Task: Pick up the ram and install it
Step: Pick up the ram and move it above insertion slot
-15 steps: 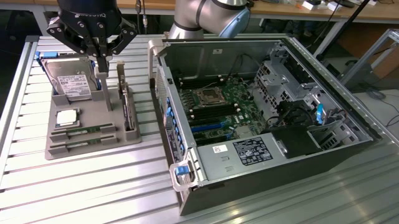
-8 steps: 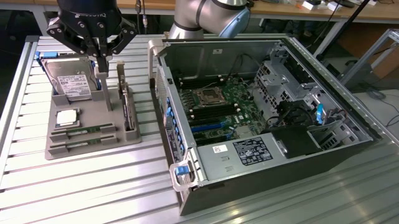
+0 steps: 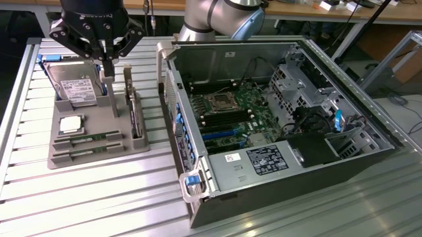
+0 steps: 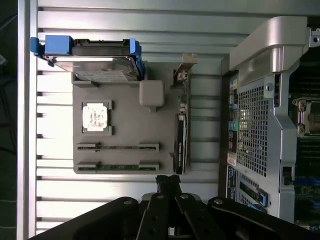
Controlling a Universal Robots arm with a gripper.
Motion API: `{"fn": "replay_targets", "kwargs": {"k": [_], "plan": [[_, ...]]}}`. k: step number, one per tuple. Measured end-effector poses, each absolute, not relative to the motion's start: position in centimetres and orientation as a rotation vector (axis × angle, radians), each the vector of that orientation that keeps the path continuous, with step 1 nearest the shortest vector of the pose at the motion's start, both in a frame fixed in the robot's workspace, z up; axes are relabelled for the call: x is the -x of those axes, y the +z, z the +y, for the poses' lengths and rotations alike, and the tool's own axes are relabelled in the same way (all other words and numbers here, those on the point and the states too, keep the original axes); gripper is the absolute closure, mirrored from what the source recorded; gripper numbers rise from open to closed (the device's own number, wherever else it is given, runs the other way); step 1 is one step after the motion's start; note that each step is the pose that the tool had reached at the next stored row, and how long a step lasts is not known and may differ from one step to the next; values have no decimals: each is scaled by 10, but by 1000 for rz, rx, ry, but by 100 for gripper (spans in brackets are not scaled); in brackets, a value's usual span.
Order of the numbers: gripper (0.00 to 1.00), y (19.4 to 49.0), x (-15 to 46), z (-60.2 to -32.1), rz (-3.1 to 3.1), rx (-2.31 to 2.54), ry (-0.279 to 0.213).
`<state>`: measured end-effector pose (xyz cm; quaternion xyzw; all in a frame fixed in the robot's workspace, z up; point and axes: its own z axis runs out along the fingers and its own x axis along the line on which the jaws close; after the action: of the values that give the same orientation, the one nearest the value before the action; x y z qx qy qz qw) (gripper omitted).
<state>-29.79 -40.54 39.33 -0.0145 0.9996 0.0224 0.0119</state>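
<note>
A grey parts tray (image 3: 99, 116) lies on the slatted table at the exterior view's left. Two ram sticks (image 3: 89, 138) (image 3: 86, 154) stand on edge in its front slots. An expansion card stands on edge along the tray's side nearest the computer. The wrist view has the ram sticks (image 4: 118, 147) (image 4: 118, 166) and the expansion card (image 4: 181, 142). My gripper (image 3: 106, 66) hangs above the tray's far part, over the grey post beside the hard drive. It is shut with nothing between its fingertips (image 4: 168, 180).
An open computer case (image 3: 197, 177) lies at the exterior view's right, its motherboard (image 3: 231, 118) and memory slots (image 3: 221, 133) exposed. A silver hard drive (image 3: 76, 84) and a square processor (image 3: 71, 124) sit in the tray. The arm's base (image 3: 211, 19) rises behind the case.
</note>
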Motion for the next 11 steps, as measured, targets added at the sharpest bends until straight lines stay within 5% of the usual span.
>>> {"fn": "replay_targets", "kwargs": {"k": [11], "plan": [[90, 393, 298, -405, 3114, 168, 71]]}}
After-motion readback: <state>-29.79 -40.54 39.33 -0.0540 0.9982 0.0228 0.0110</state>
